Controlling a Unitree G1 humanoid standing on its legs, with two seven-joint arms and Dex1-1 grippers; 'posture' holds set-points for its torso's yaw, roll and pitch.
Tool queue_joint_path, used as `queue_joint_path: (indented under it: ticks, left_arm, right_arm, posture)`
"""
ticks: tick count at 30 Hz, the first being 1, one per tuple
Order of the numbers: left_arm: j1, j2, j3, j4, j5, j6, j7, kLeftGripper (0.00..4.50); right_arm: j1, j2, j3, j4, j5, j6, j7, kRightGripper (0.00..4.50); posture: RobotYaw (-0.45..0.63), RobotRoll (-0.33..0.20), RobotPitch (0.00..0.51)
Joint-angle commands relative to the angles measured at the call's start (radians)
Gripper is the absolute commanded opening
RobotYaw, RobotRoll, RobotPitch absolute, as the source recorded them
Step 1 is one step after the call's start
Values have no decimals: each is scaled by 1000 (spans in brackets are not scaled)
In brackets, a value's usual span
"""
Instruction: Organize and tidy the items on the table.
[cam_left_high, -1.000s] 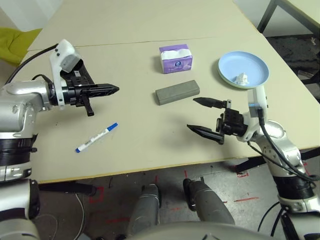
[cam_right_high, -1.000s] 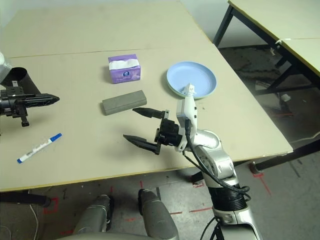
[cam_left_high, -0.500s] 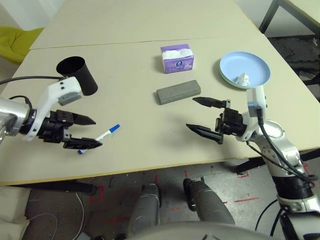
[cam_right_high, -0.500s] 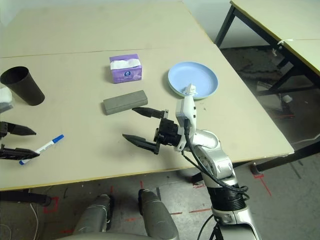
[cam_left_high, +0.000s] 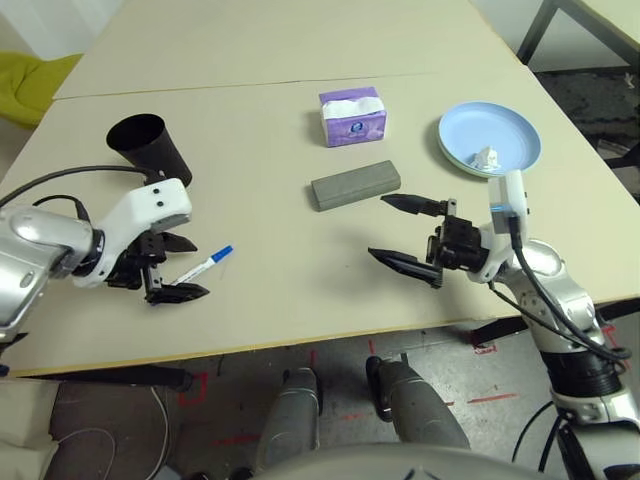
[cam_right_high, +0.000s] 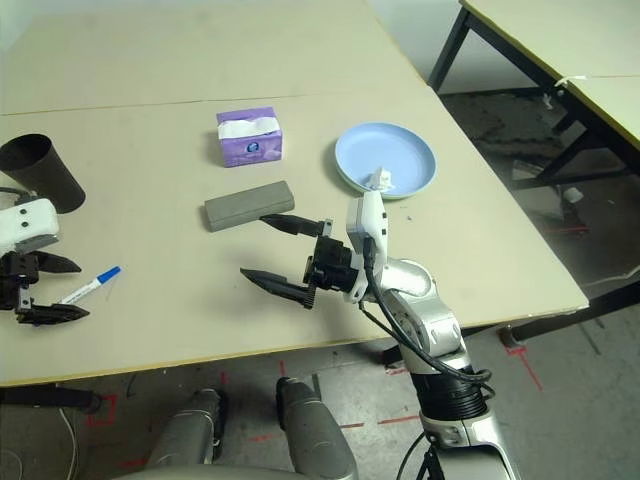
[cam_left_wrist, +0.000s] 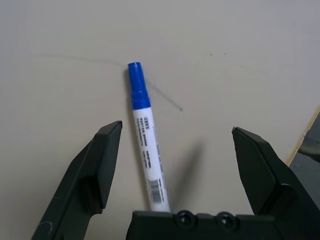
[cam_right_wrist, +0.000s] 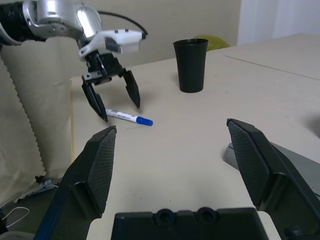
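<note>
On the desk (cam_left_high: 290, 270), a blue plate (cam_left_high: 488, 136) bearing a paper wad (cam_left_high: 486, 159), an upright cup (cam_left_high: 150, 146), a purple tissue pack (cam_left_high: 352, 118) and a grey case (cam_left_high: 355, 185) are seen. The marker (cam_left_wrist: 147, 145) is flanked by the left hand's (cam_left_high: 190, 268) parted fingers; the right hand (cam_left_high: 408, 240) is spread empty.

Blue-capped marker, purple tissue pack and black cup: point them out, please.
Blue-capped marker (cam_left_wrist: 146, 145), left wrist view, white barrel.
Purple tissue pack (cam_left_high: 355, 131), left eye view, front side.
Black cup (cam_right_wrist: 191, 67), right wrist view, outer wall.
</note>
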Motion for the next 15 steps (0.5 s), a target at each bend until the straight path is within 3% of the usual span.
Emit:
queue_joint_path:
  ticks: [1, 15]
  left_arm:
    - [8, -15, -28, 34, 45, -35, 20, 4474]
    - [56, -102, -48, 154, 139, -187, 79, 4474]
  right_arm:
    - [-11, -11, -2, -13, 1, 9, 3, 4500]
    - [-27, -6, 2, -25, 7, 23, -8, 4500]
  posture:
    - [-92, 0, 173]
    - [-88, 0, 178]
